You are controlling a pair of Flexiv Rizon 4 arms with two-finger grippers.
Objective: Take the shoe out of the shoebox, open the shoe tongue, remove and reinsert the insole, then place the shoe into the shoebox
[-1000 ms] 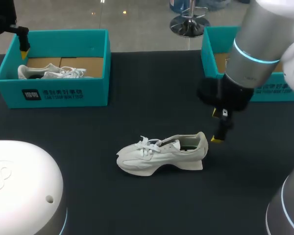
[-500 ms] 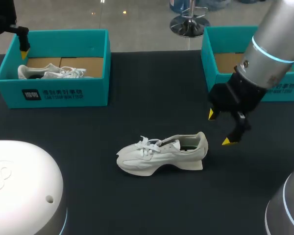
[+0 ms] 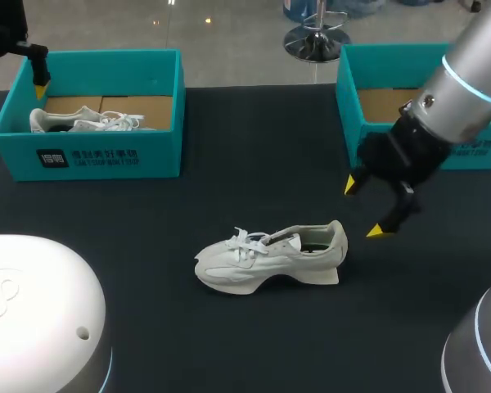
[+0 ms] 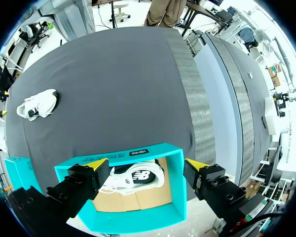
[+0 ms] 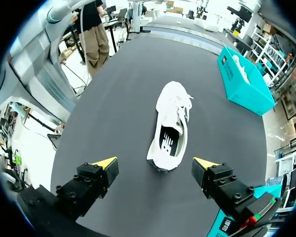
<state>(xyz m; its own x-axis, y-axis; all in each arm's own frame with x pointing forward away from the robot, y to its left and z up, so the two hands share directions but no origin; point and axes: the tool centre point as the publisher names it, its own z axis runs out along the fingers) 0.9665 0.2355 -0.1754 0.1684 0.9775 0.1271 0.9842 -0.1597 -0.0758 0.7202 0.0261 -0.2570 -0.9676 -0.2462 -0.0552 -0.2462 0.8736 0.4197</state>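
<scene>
Two white shoes are in sight, and the one I am working on [image 3: 270,258] stands on its thick wavy sole near the middle of the table [image 3: 254,164], out of any box, toe toward the left edge and heel toward the right. Its upper looks soft and smooth, with loose white laces. The table is covered in a dark, matte cloth.

My right claw [image 3: 364,209] hangs just beside the heel, off the shoe, its two yellow-tipped fingers wide apart and holding nothing. The right wrist view looks into the shoe from behind the heel and shows a dark insole with pale marks, which the head view barely shows.

Two open boxes of stiff teal card with brown card floors stand along the far edge: the left box [image 3: 90,115] at the far left corner and the right box [image 3: 417,106] at the far right.

My left claw [image 4: 147,163] hovers above the left box, fingers spread and empty. The left wrist view looks down on the second shoe [image 4: 138,178] lying inside it.
</scene>
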